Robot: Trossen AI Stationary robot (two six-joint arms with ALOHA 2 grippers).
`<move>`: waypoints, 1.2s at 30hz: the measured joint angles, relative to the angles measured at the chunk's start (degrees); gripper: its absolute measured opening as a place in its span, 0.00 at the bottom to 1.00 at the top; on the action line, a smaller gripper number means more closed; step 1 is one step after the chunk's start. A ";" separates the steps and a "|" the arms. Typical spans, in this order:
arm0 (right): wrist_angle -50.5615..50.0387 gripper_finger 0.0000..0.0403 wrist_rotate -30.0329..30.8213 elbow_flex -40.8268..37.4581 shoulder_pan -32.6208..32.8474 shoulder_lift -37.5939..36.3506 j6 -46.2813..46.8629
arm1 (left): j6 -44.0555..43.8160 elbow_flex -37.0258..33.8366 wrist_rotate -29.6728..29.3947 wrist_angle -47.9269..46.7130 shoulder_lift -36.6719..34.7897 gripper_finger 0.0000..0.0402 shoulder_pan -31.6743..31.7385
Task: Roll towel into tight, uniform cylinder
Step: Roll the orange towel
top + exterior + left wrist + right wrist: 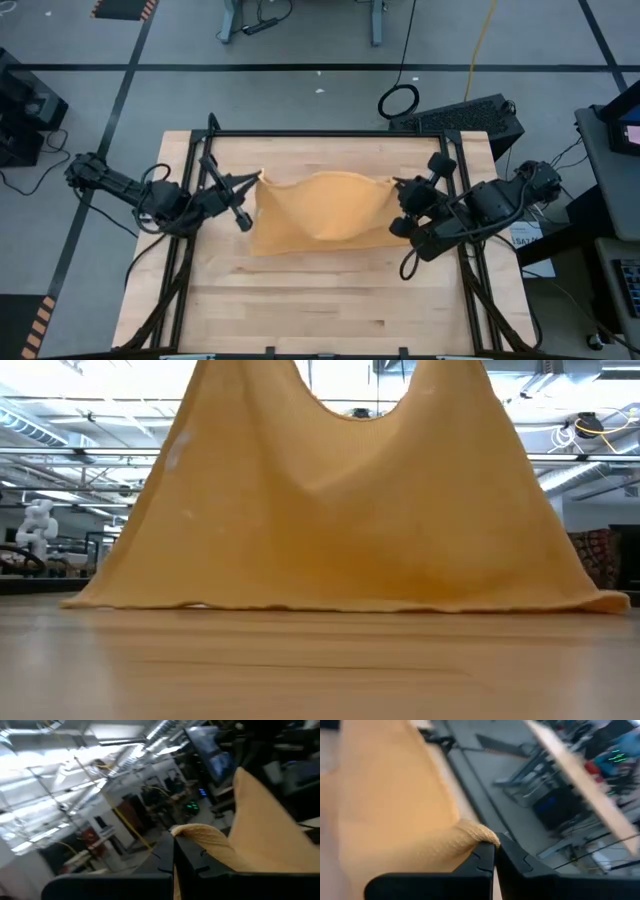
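Note:
The mustard-yellow towel [318,212] is lifted by its two far corners and sags between them; in the low view [340,510] it hangs like a curtain, its near edge [340,606] resting on the wooden table. My left gripper [257,180] is shut on the far left corner. My right gripper [397,184] is shut on the far right corner. A white label shows plainly by the table's right edge. My left gripper pinches the towel's far left corner [192,831] between its two fingers, coming level from the table's left. The cloth hangs from it and runs off toward the other arm, slack. My right gripper pinches the far right corner [480,834] between its two fingers, coming from the table's right. A little cloth sticks out past the fingertips; the rest hangs away, slack.
A black metal frame [330,134] runs round the table's far and side edges. Bare wood [330,300] lies between the towel's near edge and the table's near edge. A keyboard [455,113] lies off to the table's right and a cable loop [399,101] beyond the far edge.

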 joint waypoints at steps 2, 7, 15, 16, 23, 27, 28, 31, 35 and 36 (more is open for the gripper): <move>-0.04 0.00 -1.46 0.00 0.00 0.00 -1.12 | -4.27 0.00 0.27 -3.33 -0.37 0.00 -1.41; -0.09 0.00 -6.04 -1.03 -0.02 -0.02 -3.54 | -14.51 0.02 1.53 -13.10 -0.44 0.00 -4.63; 3.20 0.00 -15.95 -11.93 -0.32 -0.02 -0.43 | -24.78 0.02 -10.93 -26.18 -0.47 0.00 -8.10; 4.89 0.00 -15.96 -13.99 -0.44 -0.02 -0.44 | -26.34 0.02 -11.10 -27.84 -0.47 0.00 -8.14; 20.70 0.05 -20.92 -25.52 -1.03 0.00 -1.73 | -35.06 0.02 -11.56 -38.53 -0.49 0.00 -7.87; 21.63 0.15 -22.69 -26.62 -0.30 0.00 1.27 | -37.42 0.02 -14.32 -42.33 -0.49 0.00 -7.84; 20.92 0.18 -23.62 -26.46 -0.06 -0.01 2.79 | -38.00 0.02 -14.95 -43.31 -0.49 0.00 -7.84; 20.84 0.27 -29.61 -26.45 1.80 -0.02 5.66 | -39.59 0.02 -16.35 -45.66 -0.49 0.00 -7.84; 20.85 0.35 -33.33 -26.45 5.30 1.10 10.19 | -41.22 0.02 -16.21 -47.32 -0.47 0.00 -7.84; 20.31 0.37 -31.64 -26.60 6.03 1.46 11.99 | -41.10 0.02 -15.39 -47.28 -0.49 0.00 -7.84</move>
